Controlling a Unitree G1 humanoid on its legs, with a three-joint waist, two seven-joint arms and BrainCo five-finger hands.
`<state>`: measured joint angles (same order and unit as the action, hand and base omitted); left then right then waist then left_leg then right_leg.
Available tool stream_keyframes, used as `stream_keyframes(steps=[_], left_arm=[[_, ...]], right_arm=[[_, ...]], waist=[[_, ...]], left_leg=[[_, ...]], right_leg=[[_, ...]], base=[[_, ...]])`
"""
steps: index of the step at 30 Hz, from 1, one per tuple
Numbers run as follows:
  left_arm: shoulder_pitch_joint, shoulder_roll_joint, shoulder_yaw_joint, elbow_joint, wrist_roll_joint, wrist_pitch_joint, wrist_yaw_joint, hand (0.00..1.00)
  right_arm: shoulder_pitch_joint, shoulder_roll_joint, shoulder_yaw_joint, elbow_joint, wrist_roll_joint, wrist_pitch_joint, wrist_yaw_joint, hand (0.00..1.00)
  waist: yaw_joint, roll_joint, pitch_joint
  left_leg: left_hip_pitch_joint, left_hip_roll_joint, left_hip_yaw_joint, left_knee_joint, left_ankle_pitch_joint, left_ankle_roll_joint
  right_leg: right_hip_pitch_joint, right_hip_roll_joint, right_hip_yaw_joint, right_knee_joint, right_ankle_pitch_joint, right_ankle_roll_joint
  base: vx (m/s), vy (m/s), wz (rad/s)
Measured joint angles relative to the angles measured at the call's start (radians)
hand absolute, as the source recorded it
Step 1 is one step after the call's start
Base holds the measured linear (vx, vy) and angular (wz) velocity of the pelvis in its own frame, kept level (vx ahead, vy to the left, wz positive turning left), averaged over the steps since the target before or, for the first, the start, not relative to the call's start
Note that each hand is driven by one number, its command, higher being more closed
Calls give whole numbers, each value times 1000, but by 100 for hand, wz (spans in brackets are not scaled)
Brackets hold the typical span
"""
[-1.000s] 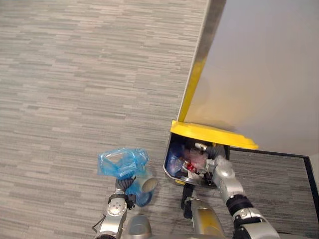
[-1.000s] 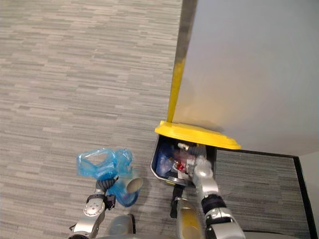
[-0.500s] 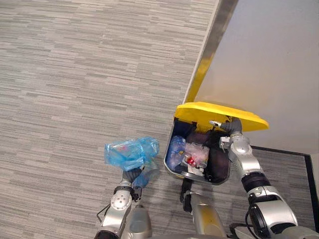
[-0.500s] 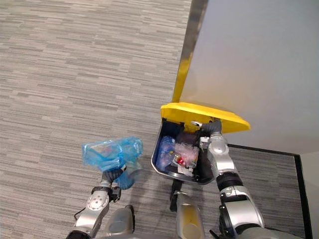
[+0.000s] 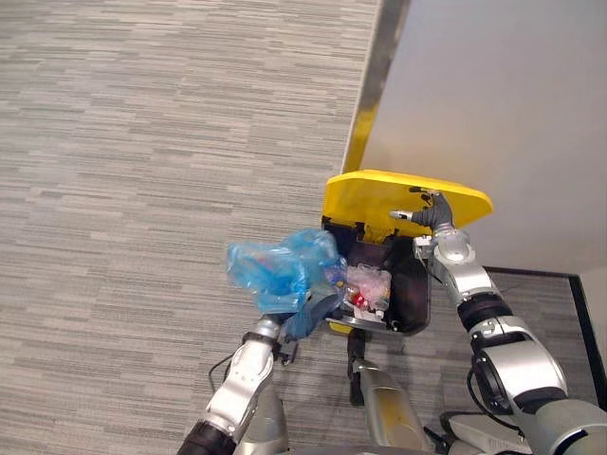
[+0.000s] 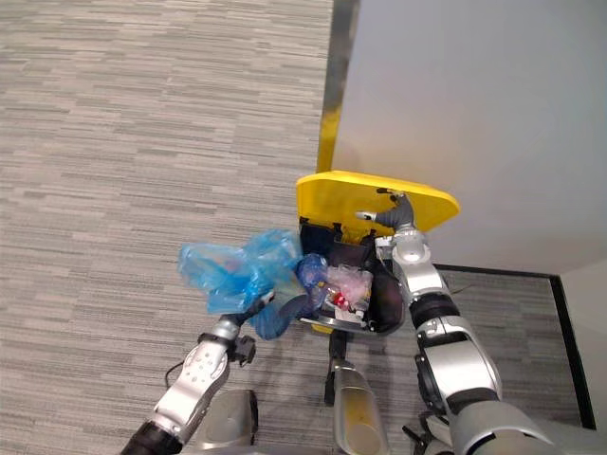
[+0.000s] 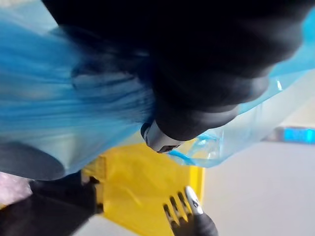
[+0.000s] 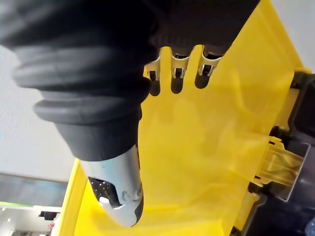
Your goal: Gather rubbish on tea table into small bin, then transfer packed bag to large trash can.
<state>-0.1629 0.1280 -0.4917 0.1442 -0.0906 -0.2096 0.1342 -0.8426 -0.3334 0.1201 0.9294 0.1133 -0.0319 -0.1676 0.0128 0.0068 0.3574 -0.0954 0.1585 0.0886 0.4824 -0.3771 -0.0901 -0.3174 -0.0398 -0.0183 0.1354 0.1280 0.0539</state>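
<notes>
Yellow plastic marks the one lid (image 5: 375, 197) of the single large trash can (image 5: 418, 301), tipped up towards the grey wall (image 5: 512, 95). The right hand (image 5: 430, 212) props it from beneath with straight, flat fingers (image 8: 175, 74), which leaves the mouth free. The one blue bag (image 5: 275, 270) hangs at the can's left rim, not yet inside, its neck bunched in the clenched left hand (image 7: 165, 140), ready, I'd judge, to go over.

Head pair: from my head, down on the large trash can (image 5: 414, 284); both eyes share one scene.
Left wrist: hard against the blue bag (image 7: 49, 98), yellow lid (image 7: 142, 191) beyond.
Right wrist: along my right hand (image 8: 177, 73), close on that lid.
</notes>
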Motion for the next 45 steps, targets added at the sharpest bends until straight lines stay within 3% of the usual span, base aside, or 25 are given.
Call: stream_keyframes(steps=[5, 10, 13, 20, 29, 30, 38, 45], left_arm=[[-223, -27, -56, 55, 12, -4, 26, 100], [-410, -45, -47, 256, 25, -2, 69, 100], [-501, -46, -47, 367, 28, 9, 84, 100], [-611, -61, -48, 642, 68, 49, 74, 100], [-714, -69, -46, 862, 188, 61, 38, 100], [-716, -69, -38, 869, 223, 72, 37, 0], [-686, -120, 110, 907, 384, 127, 26, 0], [-676, -150, 113, 884, 408, 136, 25, 0]], right_arm=[[-94, 3, 13, 29, -6, 6, -4, 0], [-190, 4, 50, 25, -11, 12, -6, 0], [-209, -1, 59, -22, -12, 12, -14, 0], [-241, -17, 118, -113, -11, -2, -26, 0], [-243, -16, 202, -249, -7, -20, -25, 0], [-242, -5, 206, -274, -7, -24, -25, 0], [-218, 80, 224, -366, -9, -35, -25, 0], [-186, 90, 224, -407, -58, -38, -26, 0]], waist=[[-15, 4, 47], [-53, 4, 94], [-58, 5, 98], [-93, 6, 120], [-100, 7, 139], [-102, 7, 139], [-103, 7, 139], [-89, 8, 138]], left_leg=[[-19, -1, -3, 15, 1, -2], [-73, -3, -9, 51, 0, -1], [-140, -5, -9, 83, -6, 3], [-268, 1, -11, 174, -32, 10], [-419, 37, -6, 289, -74, 14], [-427, 44, -1, 302, -81, 12], [-432, 80, 28, 325, -101, 8], [-429, 85, 31, 323, -100, 5]], right_leg=[[-11, -2, -1, 1, 8, 3], [-48, -12, -8, 7, 19, -3], [-106, -12, -8, 19, 25, -2], [-204, -7, 0, 29, 46, 6], [-328, 10, 18, 58, 62, 10], [-343, 16, 21, 67, 62, 10], [-357, 40, 30, 98, 50, -7], [-371, 45, 31, 126, 39, -19]], base=[[-15, -7, 1], [-11, -1, 4], [-53, -31, 0], [-42, -13, -5], [-12, -16, -9], [23, -26, -18], [13, -45, -9], [12, -53, -2]])
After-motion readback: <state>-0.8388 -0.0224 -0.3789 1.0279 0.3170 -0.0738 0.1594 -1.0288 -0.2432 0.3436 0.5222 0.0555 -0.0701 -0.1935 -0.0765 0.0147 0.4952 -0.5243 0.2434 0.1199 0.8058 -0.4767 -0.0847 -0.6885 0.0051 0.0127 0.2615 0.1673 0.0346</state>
